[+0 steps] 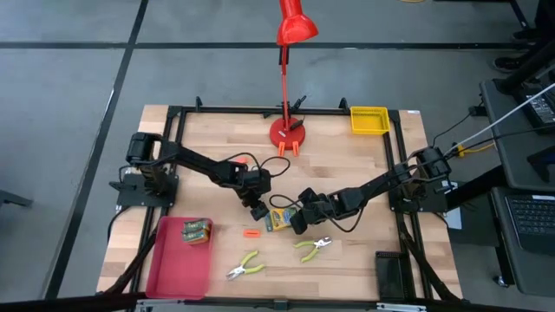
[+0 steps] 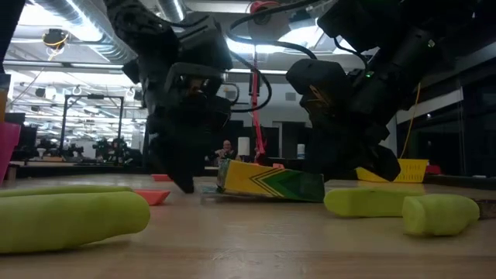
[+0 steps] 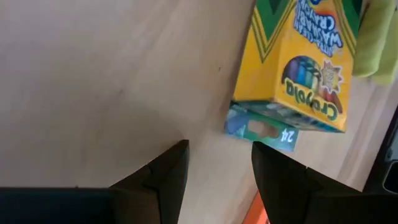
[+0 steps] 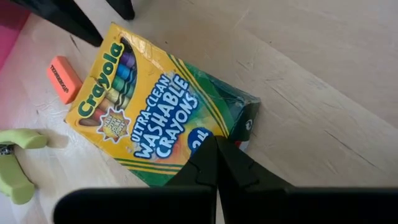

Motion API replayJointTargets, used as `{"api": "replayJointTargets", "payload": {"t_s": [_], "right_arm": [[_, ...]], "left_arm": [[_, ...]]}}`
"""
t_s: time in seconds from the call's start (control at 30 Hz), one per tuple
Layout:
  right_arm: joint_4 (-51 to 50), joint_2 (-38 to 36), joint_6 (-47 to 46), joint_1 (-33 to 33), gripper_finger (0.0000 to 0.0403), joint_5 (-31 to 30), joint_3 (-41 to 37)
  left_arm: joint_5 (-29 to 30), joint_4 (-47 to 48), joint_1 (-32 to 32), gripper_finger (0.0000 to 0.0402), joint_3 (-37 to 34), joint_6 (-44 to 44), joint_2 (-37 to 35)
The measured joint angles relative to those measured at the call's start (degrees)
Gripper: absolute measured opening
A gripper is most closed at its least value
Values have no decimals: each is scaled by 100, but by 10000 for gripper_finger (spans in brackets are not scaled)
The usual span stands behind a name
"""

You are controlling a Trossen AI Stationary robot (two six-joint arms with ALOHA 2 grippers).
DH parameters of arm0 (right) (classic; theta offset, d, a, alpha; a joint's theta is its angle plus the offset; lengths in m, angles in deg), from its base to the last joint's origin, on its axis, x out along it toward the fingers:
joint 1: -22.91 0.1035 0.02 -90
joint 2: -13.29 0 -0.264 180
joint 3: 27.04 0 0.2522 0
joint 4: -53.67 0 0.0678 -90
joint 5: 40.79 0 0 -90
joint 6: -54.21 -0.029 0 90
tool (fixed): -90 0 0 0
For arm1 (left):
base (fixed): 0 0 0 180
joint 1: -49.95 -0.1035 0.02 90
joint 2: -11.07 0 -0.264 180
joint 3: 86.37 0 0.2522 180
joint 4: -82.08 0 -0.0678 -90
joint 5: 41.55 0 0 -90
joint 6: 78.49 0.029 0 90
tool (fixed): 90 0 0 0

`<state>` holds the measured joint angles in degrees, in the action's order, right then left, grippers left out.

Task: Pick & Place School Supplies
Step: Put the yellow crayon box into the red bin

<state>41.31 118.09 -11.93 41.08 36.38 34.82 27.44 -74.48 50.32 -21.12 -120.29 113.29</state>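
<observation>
Left gripper (image 3: 216,168) part open, empty, poised over bare wood just beside the crayon box (image 1: 279,218). Right gripper (image 4: 216,163) pressed together, tip against that box's edge. Box mid-table, orange eraser (image 1: 251,233) nearby, two more boxes (image 1: 196,230) on red tray (image 1: 173,273).

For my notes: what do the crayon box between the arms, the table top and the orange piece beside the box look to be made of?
Crayon box: printed cardboard with a slight sheen; creased edges and a folded end flap show it.
Table top: light wood, matte; grain lines and plank seams are visible.
Orange piece: a small block with dark print, probably a rubber eraser, though the look leaves it open.
</observation>
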Motion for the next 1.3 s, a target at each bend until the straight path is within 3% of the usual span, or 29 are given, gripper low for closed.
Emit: {"api": "replayJointTargets", "payload": {"t_s": [0.53, 0.8, 1.03, 1.3], "right_arm": [[49, 0, 44, 2, 0, 17, -9], [55, 0, 58, 2, 0, 21, -9], [81, -1, 40, 2, 0, 21, -13], [446, -272, 526, 11, 13, -5, -55]], "left_arm": [[-142, -607, 38, 151, 10, 1, 288], [-35, -773, 158, 101, 10, -2, 395], [59, -690, 172, 13, 10, 42, 408], [6, -611, 175, 4, 3, 148, 338]]}}
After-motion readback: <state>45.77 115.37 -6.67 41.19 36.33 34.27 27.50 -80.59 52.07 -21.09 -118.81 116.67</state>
